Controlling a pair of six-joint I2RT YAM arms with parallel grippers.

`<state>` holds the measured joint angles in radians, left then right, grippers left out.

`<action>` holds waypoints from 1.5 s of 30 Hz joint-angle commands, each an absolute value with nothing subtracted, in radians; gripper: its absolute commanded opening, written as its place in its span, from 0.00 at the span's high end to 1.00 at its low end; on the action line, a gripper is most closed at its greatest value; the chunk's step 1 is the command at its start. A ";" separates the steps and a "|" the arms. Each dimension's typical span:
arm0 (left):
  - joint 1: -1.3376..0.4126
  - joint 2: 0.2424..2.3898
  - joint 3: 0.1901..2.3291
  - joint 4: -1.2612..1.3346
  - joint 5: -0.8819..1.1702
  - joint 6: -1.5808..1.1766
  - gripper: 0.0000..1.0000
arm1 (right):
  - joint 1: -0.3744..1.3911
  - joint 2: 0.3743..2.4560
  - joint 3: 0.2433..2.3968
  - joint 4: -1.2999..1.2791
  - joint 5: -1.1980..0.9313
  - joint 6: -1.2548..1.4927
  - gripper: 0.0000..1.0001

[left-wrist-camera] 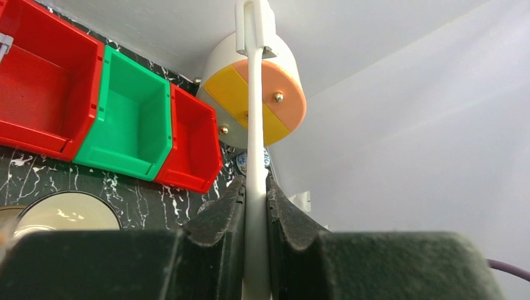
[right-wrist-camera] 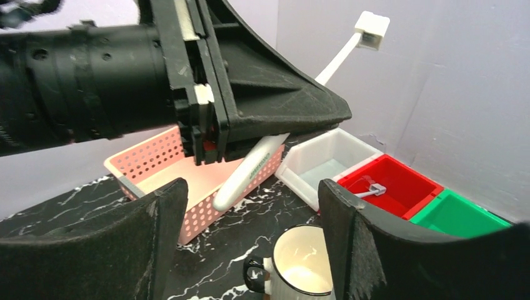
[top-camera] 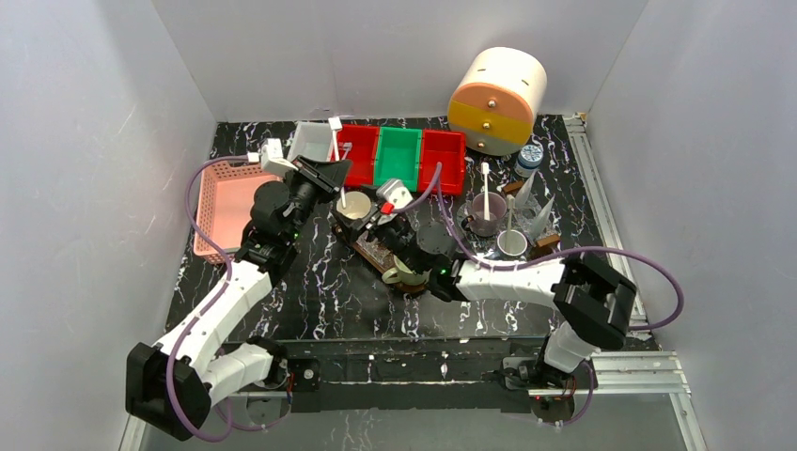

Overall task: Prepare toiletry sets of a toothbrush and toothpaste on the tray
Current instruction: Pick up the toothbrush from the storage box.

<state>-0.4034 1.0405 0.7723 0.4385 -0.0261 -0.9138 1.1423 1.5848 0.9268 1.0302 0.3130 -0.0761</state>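
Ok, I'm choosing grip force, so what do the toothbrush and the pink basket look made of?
The toothbrush looks like smooth, slightly glossy white plastic: uniform colour, soft sheen along the handle. The pink basket seems moulded matte plastic, with regular perforated walls; how stiff, I cannot tell.

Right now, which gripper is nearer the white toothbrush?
Left. The left gripper holds the toothbrush by its handle. The right gripper faces it close by, jaws open, apart from it.

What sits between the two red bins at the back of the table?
A green bin, empty, shown in the top and left wrist views.
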 commanded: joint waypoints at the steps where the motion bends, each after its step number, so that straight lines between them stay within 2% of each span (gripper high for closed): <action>1: -0.414 0.993 0.752 0.486 -0.063 -0.925 1.00 | 1.160 1.621 0.988 1.115 0.415 -0.163 0.20; 9: -0.431 0.966 0.706 0.517 -0.079 -0.920 1.00 | 1.173 1.645 0.983 1.186 0.488 -0.207 0.46; 14: -0.437 0.943 0.687 0.526 -0.099 -0.899 1.00 | 1.181 1.625 0.984 1.163 0.456 -0.203 0.55; 19: -0.441 0.926 0.674 0.548 -0.082 -0.901 1.00 | 1.181 1.622 0.985 1.165 0.615 -0.185 0.59; 23: -0.443 0.911 0.661 0.561 -0.069 -0.901 1.00 | 1.181 1.616 0.995 1.128 0.657 -0.166 0.59; 36: -0.454 0.941 0.673 0.522 -0.057 -0.894 1.00 | 1.181 1.604 0.989 1.134 0.423 -0.281 0.61; 40: -0.458 0.943 0.694 0.479 -0.061 -0.884 1.00 | 1.181 1.616 0.995 1.134 0.431 -0.333 0.72; 45: -0.459 0.936 0.726 0.412 -0.058 -0.852 1.00 | 1.180 1.614 0.985 1.129 0.435 -0.352 0.96</action>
